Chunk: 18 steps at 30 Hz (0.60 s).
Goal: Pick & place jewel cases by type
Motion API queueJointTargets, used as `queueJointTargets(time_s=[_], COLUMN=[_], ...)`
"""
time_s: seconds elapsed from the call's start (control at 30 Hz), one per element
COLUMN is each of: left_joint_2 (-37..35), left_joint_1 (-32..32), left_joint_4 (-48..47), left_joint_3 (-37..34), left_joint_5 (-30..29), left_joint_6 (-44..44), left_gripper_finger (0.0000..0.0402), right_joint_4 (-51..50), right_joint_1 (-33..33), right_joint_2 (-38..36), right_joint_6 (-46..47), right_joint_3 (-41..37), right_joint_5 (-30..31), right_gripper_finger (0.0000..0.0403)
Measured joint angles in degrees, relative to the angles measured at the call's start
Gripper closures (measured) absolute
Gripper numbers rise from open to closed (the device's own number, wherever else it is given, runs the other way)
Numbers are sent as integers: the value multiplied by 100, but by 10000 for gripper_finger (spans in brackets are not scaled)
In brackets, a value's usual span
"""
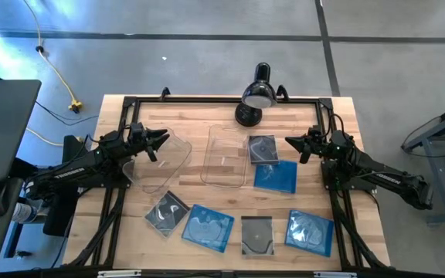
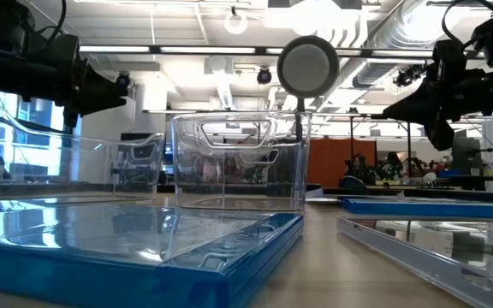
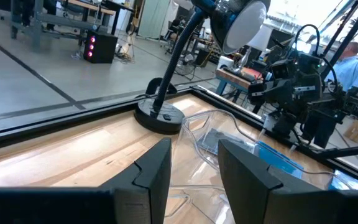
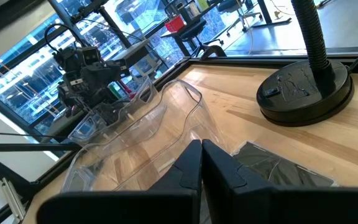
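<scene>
Several jewel cases lie flat on the wooden table (image 1: 122,116). A dark one (image 1: 262,148) and a blue one (image 1: 275,176) sit right of centre. Along the front edge are a dark case (image 1: 167,211), a blue case (image 1: 208,227), another dark case (image 1: 257,234) and a blue case (image 1: 310,232). My left gripper (image 1: 163,140) hovers open and empty over the left clear bin (image 1: 164,164), its fingers (image 3: 157,163) apart. My right gripper (image 1: 290,142) hangs shut and empty just right of the dark case (image 4: 272,165), fingers (image 4: 188,163) pressed together.
A second clear bin (image 1: 226,154) stands at the table's middle. A black desk lamp (image 1: 257,96) stands at the back edge, its base (image 4: 303,93) close to my right gripper. A blue case (image 2: 144,248) fills the low view's foreground. A person in a blue shirt (image 3: 353,62) is beyond the table.
</scene>
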Motion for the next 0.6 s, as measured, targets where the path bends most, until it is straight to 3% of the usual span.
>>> queueJointTargets(time_s=[0.27,0.43,0.6], left_joint_2=[0,2,2], left_joint_1=[-2,0,0], left_joint_4=[78,489,1415], left_joint_3=[0,0,0], left_joint_5=[-170,-265,519], left_joint_6=[-12,-1105,-1017], left_gripper_finger=[270,270,270], right_joint_4=[20,651,1716], right_joint_1=[0,-2,-2], right_joint_2=[0,0,-2], right_joint_6=[0,602,1070], right_joint_3=[2,2,2], right_joint_5=[28,704,1356], right_gripper_finger=[402,402,402])
